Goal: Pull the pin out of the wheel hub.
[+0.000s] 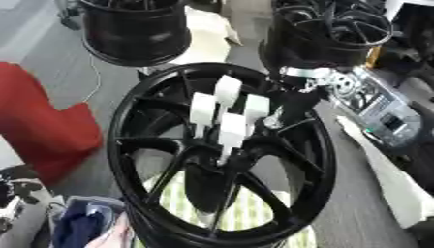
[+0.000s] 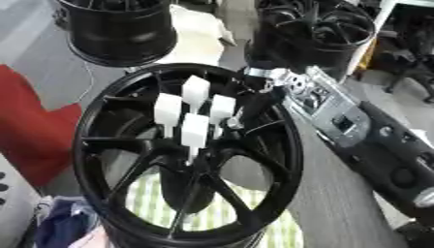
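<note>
A black multi-spoke wheel hub [image 1: 127,145] stands tilted, its face toward me. Several white block-headed pins [image 1: 231,130] on thin stems stick out of its centre in a tight cluster. My right arm [image 2: 348,121], silver and black, runs in from the lower right and bends at the wheel's upper right rim. Its black right hand [image 1: 290,110] reaches over the rim and sits beside the rightmost pin [image 1: 256,107]; I cannot see whether it touches that pin. A dark and grey shape [image 1: 10,193] at the lower left edge is a patterned cloth or bag.
Two more black wheels [image 1: 135,29] [image 1: 331,34] stand close behind the hub. A red object [image 1: 42,131] lies at the left. A green-striped cloth [image 1: 254,213] is under the wheel, blue fabric [image 1: 85,225] at the lower left, a white strip [image 1: 390,179] at the right.
</note>
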